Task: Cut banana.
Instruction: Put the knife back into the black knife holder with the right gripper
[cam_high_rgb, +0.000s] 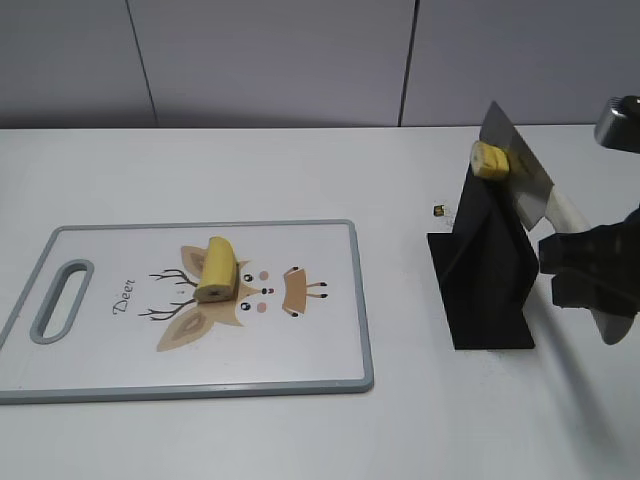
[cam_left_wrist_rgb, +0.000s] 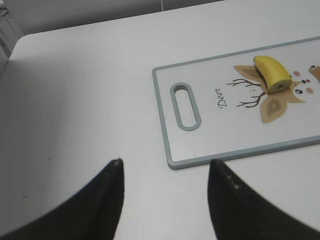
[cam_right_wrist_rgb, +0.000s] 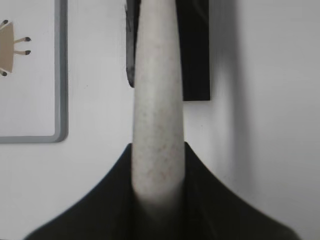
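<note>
**Slice off and at the holder's top; knife at the holder**

- Short stubby piece of yellow unpeeled banana (cam_high_rgb: 217, 269) lies on the white plastic cutting board with grey rim (cam_high_rgb: 362, 330), over the printed deer face, roughly mid-board. Pale cut end faces the camera in the exterior view.
- Small round yellow banana slice (cam_high_rgb: 489, 159) is not on the board. It sits at the top of the black angular knife holder (cam_high_rgb: 483, 285) standing on the white table (cam_high_rgb: 300, 430) right of the board.
- Right gripper (cam_right_wrist_rgb: 157, 175): jaws clamped tight on the pale cream knife handle (cam_right_wrist_rgb: 156, 120), which runs straight up the wrist view between the dark fingers.
- Left gripper (cam_left_wrist_rgb: 165, 170): jaws spread wide, nothing held. It hovers over bare table just off the handle-slot end of the board.
- Position relative to pincers: banana piece sits well apart from the right gripper, across the board's right edge. It is nearer the left gripper, yet apart, beyond the board's slot.
- Judgement on step: a cut looks done; the knife appears to be at the holder, either for stowing or about to go out again. Cannot tell which.
- Next move, if stowing: line the blade up with the holder's slot, lower gently.
</note>
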